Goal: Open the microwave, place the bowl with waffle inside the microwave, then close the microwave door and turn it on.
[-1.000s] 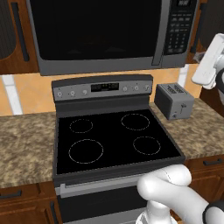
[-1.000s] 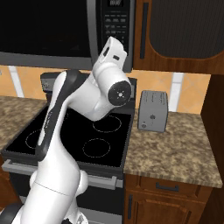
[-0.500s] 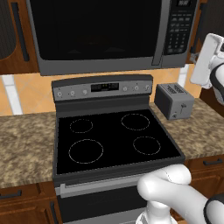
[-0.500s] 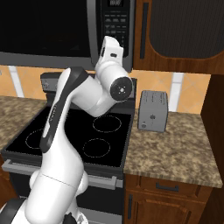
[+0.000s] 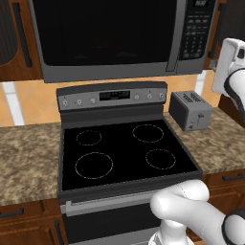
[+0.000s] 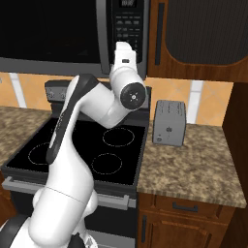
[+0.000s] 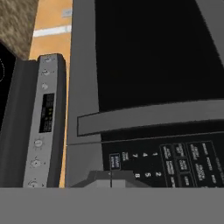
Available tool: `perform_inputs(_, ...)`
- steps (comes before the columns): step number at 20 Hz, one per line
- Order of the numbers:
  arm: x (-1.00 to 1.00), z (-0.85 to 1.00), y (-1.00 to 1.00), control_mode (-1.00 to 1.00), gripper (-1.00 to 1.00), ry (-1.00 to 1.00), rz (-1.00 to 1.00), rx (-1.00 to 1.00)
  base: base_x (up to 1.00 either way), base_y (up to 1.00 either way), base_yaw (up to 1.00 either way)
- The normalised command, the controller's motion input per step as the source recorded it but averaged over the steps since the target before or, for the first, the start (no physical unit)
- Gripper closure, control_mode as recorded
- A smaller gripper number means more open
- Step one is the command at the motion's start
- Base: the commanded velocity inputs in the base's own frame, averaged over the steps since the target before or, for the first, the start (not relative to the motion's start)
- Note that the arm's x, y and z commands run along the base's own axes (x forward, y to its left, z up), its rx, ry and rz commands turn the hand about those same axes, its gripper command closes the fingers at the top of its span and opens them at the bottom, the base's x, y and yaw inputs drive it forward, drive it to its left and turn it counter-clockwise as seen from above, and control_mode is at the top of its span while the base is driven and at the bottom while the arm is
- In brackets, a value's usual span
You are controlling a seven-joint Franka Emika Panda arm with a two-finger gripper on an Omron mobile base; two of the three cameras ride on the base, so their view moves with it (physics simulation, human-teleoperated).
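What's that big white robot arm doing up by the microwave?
The robot arm is reaching up to the microwave above the stove. Its gripper is shut and empty, in front of the dark keypad strip beside the microwave door, which is closed. It looks like it is about to press a button, perhaps to turn the microwave on. A small grey toaster stands on the counter next to the stove.

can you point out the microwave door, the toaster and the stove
microwave door (image 5: 103, 33), left base view, middle of the dark glass
toaster (image 6: 168, 122), right base view, its grey front face
stove (image 5: 122, 148), left base view, black cooktop between the burners
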Motion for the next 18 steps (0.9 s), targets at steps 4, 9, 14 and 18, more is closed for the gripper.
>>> perform_inputs(4,0.22,-0.04,0.00,-1.00,1.00,-0.07,-0.15,-0.10,0.00,0.00,0.00)
perform_inputs(9,0.31,0.00,0.03,-1.00,1.00,-0.01,-0.06,-0.01,0.00,0.00,0.00)
perform_inputs(14,0.34,0.00,0.01,-1.00,1.00,0.00,0.00,0.02,0.00,0.00,0.00)
perform_inputs(18,0.33,0.00,0.00,-1.00,1.00,0.00,0.00,0.03,0.00,0.00,0.00)
